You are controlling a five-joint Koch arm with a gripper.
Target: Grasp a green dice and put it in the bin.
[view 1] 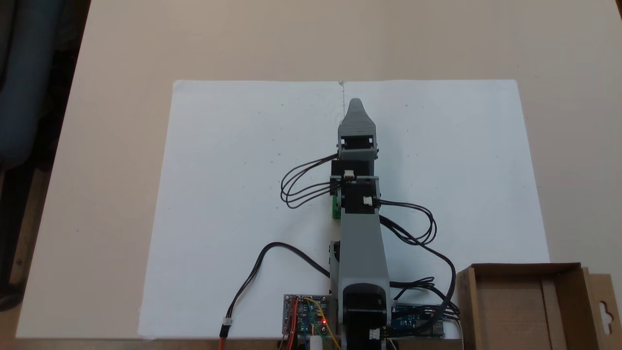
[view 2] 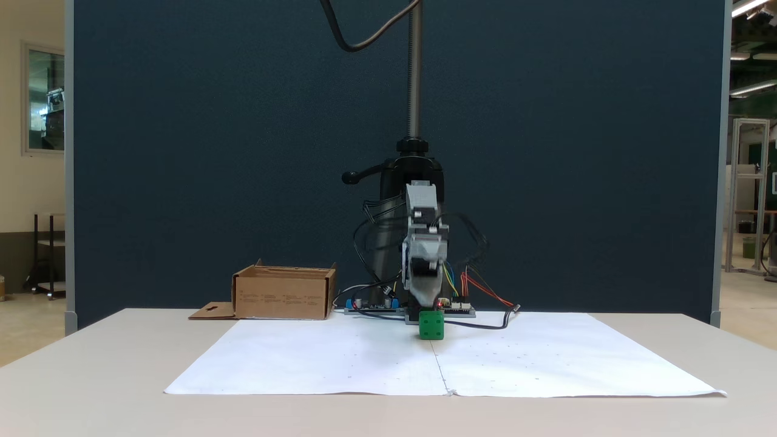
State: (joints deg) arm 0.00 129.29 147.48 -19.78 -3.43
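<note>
The green dice (view 1: 335,207) lies on the white paper, mostly covered by the arm's wrist in a fixed view; only its left edge peeks out. From the front it is a green cube (view 2: 431,325) with dark pips on the paper, below the arm. The grey gripper (view 1: 355,104) reaches out past the dice, up the picture, raised off the paper, and only one pointed tip shows. Head-on, the gripper (view 2: 423,276) is blurred and its jaws overlap. The brown cardboard bin (view 1: 525,269) stands at the lower right beside the arm's base, and at the left (view 2: 282,297) from the front.
White paper sheets (view 1: 233,194) cover the middle of the beige table. Circuit boards (view 1: 306,316) and looping black cables (view 1: 301,187) surround the arm's base. A camera stand pole (view 2: 414,73) and a dark partition rise behind the base.
</note>
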